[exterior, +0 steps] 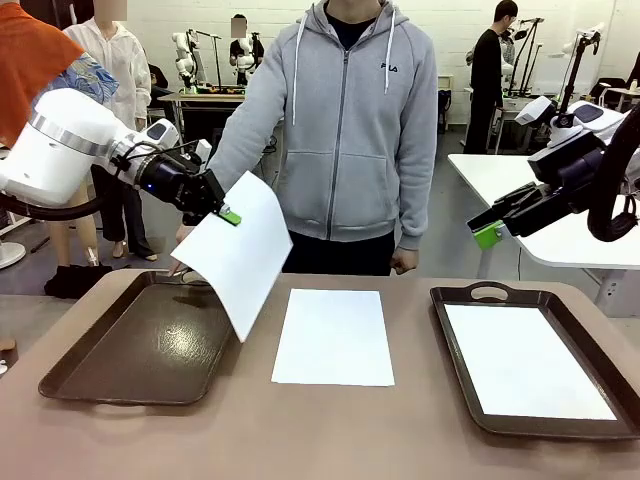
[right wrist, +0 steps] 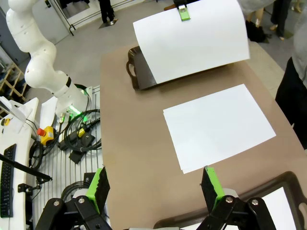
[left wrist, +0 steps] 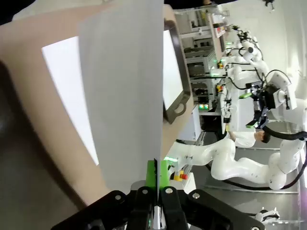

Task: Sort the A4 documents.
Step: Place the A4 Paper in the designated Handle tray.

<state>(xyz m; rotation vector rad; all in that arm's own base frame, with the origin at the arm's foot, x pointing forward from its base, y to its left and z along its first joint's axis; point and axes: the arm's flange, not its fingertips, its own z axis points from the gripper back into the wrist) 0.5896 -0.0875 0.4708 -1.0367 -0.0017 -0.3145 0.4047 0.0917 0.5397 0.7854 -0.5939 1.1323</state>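
left gripper (exterior: 227,214): my jaws are clamped on the top edge of sheet 1 (exterior: 235,255).
sheet 1: off the table (exterior: 300,430), tilted, hanging over the left tray (exterior: 140,340).
right gripper (exterior: 488,234): my jaws stand wide apart, holding nothing, raised above the right tray (exterior: 530,296).
sheet 2 (exterior: 333,336): flat on the table between the trays.
sheet 3 (exterior: 525,362): flat inside the right tray.
person (exterior: 350,130): standing at the far side.

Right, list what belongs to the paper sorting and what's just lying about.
Job: white paper sheet in the left gripper; second white sheet on the brown tabletop; third white sheet in the right dark brown tray; left dark brown tray.
Lying about: black floor cables; red stop button.
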